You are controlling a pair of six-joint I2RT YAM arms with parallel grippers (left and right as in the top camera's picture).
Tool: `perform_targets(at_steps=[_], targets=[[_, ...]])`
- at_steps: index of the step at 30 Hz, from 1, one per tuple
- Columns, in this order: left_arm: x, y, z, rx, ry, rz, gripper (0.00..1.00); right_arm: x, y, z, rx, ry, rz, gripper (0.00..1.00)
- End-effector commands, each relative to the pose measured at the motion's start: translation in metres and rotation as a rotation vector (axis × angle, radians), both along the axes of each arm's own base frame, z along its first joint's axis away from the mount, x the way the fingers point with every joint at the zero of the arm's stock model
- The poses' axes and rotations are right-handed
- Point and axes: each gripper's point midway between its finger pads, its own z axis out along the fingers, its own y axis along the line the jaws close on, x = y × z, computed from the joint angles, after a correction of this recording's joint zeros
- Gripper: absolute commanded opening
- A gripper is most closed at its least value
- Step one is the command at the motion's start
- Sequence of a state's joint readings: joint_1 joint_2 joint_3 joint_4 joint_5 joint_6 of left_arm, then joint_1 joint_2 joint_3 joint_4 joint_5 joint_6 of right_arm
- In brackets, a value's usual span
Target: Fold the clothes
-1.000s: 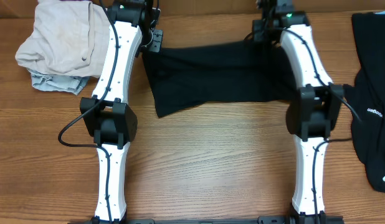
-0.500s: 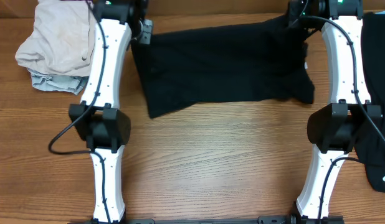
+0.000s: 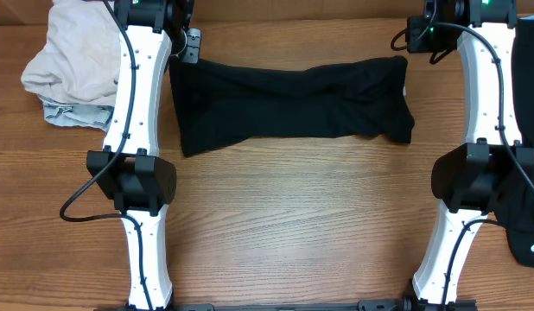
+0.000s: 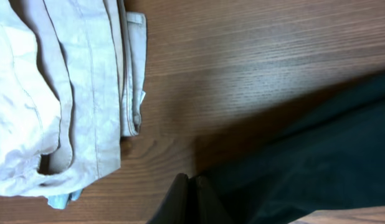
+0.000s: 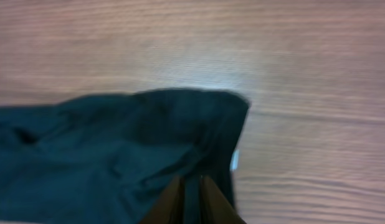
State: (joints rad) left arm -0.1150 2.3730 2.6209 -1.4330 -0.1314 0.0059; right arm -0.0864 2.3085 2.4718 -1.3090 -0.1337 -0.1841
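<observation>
Black T-shirt: lies as a long, folded band across the far side of the counter, drawn out between the two arms. The middle is narrow and creased, the ends wider.

Left jaws: closed on the shirt's left far corner, seen in the left wrist view as two dark tips pressed together on black cloth.
Right jaws: closed and empty, near the right far corner, with a white neck label just beside them.

Risks (judgement):
- The left grip looks like a thin edge pinch. A harder pull could slide cloth out of it and skew the band.
- The middle creases may set into the next fold if not flattened first.
- The left corner lies near the beige clothes pile, and dragging that way could catch it.
- A second black garment lies at the right edge beyond the right arm. A wide swing could disturb it.
- The shirt sits close to the far edge, so a push away could send it over.

Surface: brown wood-grain counter, smooth, with bright glare in the right wrist view. Almost nothing of the room is in view.
</observation>
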Motion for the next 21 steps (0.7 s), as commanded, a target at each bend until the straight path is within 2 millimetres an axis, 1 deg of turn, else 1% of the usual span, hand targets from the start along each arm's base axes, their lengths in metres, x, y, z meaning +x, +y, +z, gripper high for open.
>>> perform_targets(at_steps=[1,3,4,6,8,9,13,17,18,20,21], targets=[[-0.004,-0.003,0.011,-0.027,-0.009,-0.013,0.04,-0.009,0.02,0.022,0.104,-0.028,0.061,0.12],[-0.006,-0.005,0.01,-0.041,-0.001,-0.019,0.04,-0.011,0.026,0.017,0.136,-0.011,0.077,0.14],[-0.007,-0.006,0.01,-0.046,0.001,-0.022,0.04,-0.01,0.027,0.014,0.144,-0.005,0.08,0.17],[-0.007,-0.01,0.01,-0.064,0.005,-0.029,0.04,-0.008,0.03,0.003,0.153,0.014,0.084,0.29],[-0.008,-0.011,0.009,-0.073,0.006,-0.032,0.04,-0.005,0.031,-0.015,0.157,0.046,0.08,0.4],[-0.007,-0.011,0.009,-0.072,0.006,-0.032,0.04,-0.003,0.031,-0.022,0.161,0.059,0.073,0.48],[-0.008,-0.011,0.009,-0.072,0.006,-0.032,0.04,0.001,0.022,-0.051,0.214,0.131,-0.055,0.49],[-0.008,-0.011,0.009,-0.072,0.006,-0.032,0.04,-0.003,0.034,-0.07,0.359,0.223,-0.155,0.49],[-0.007,-0.011,0.009,-0.072,0.006,-0.032,0.04,-0.003,0.035,-0.072,0.375,0.235,-0.181,0.48],[-0.007,-0.011,0.01,-0.072,0.004,-0.032,0.04,-0.001,0.034,-0.082,0.4,0.266,-0.264,0.49],[-0.007,-0.011,0.01,-0.072,0.004,-0.032,0.04,0.0,0.033,-0.083,0.404,0.27,-0.294,0.48]])
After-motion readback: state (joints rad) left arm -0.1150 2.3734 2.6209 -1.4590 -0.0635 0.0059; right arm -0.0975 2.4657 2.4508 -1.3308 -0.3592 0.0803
